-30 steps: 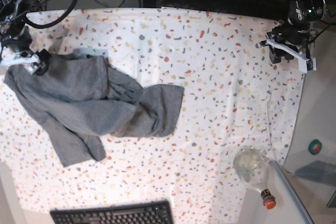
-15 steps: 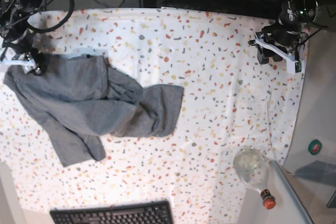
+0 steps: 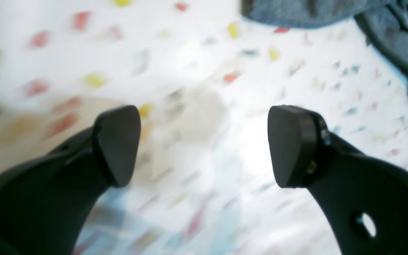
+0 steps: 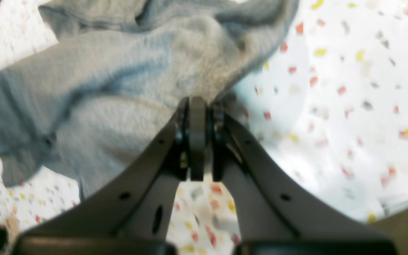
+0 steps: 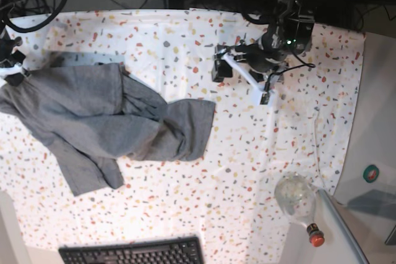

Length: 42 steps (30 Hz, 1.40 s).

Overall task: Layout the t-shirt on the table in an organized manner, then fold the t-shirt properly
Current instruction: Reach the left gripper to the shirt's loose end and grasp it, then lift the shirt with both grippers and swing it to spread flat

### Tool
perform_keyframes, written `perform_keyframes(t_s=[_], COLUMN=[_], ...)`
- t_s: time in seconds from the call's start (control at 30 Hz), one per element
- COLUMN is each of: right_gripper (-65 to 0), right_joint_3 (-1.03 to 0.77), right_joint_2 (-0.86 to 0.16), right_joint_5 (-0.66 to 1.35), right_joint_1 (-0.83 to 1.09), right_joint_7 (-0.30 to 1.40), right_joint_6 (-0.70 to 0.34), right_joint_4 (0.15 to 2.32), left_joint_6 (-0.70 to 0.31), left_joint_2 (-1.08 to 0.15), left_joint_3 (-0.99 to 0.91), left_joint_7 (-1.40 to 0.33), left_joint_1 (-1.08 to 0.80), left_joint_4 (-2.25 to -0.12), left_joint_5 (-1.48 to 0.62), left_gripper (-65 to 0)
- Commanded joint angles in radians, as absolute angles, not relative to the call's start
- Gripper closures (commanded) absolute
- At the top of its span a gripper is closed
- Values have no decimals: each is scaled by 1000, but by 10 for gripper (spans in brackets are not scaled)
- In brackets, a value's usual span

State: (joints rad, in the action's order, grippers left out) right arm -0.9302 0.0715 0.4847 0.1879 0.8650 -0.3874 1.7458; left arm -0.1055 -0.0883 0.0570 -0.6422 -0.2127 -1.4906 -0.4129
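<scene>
The dark-grey t-shirt (image 5: pixel 105 122) lies crumpled on the left half of the speckled table (image 5: pixel 204 208), with one part bunched toward the middle. My right gripper (image 5: pixel 13 73) is at the table's left edge, shut on the t-shirt's upper left edge. The right wrist view shows its pads (image 4: pixel 197 117) pressed together on the grey fabric (image 4: pixel 101 85). My left gripper (image 5: pixel 240 78) is down at the table's middle, just right of the t-shirt. It is open and empty (image 3: pixel 204 145), with the t-shirt (image 3: pixel 398 39) at that view's top right.
A clear bottle (image 5: pixel 297 197) with a red cap lies near the front right. A black keyboard (image 5: pixel 133 251) sits at the front edge. A plain grey surface (image 5: pixel 374 134) with a green disc (image 5: pixel 371 172) lies to the right. Cables crowd the back.
My left arm has swung from the table's right edge to its middle, toward the t-shirt. My right gripper has pulled the t-shirt's edge further left.
</scene>
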Motion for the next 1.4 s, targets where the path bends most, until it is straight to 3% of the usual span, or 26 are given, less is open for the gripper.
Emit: perform_keyframes(t_s=[0.0,0.17,0.33,0.57,0.73,0.8,0.83,0.9,0.93,0.97,1.07,1.23,1.37], right_gripper=[0,0,0,0,0,0,0,0,0,0,0,0,0], right_joint_3=[-934,-932,-932,-932,-932,-932,-932,-932,-932,-932,-928,-771,-796], right_joint_2=[59,51,51,39,38,28,27,25,24,24,4,-79,-88], right_joint_5=[503,498,498,498,498,498,498,498,498,498,498,498,498], right_joint_1=[180,183,183,182,182,182,182,182,182,180,171,124,101], right_joint_7=[840,840,840,840,840,840,840,840,840,840,840,840,842], right_joint_6=[-389,-389,-389,-389,-389,-389,-389,-389,-389,-389,-389,-378,-312], right_joint_4=[1765,1759,1759,1759,1759,1759,1759,1759,1759,1759,1759,1755,1758], left_joint_6=[-116,-116,-116,-116,-116,-116,-116,-116,-116,-116,-116,-110,-110], left_joint_2=[-54,58,147,154,150,148,148,145,133,124,51,-87,-166], left_joint_3=[59,45,-162,-197,-194,-194,-194,-194,-194,-194,-194,-196,-222], left_joint_7=[-624,-622,-624,-624,-624,-624,-624,-624,-627,-628,-631,-633,-633], left_joint_1=[-185,-110,-88,-45,36,50,51,53,53,54,51,-21,-110], left_joint_4=[-1486,-1369,-1280,-1208,-1078,-1035,-1018,-1003,-1003,-1009,-1102,-1368,-1520], left_joint_5=[-426,-427,-427,-430,-575,-588,-588,-588,-588,-588,-596,-595,-595], left_gripper=[-536,-541,-533,-533,-528,-466,-395,-171,-26,0,0,0,0])
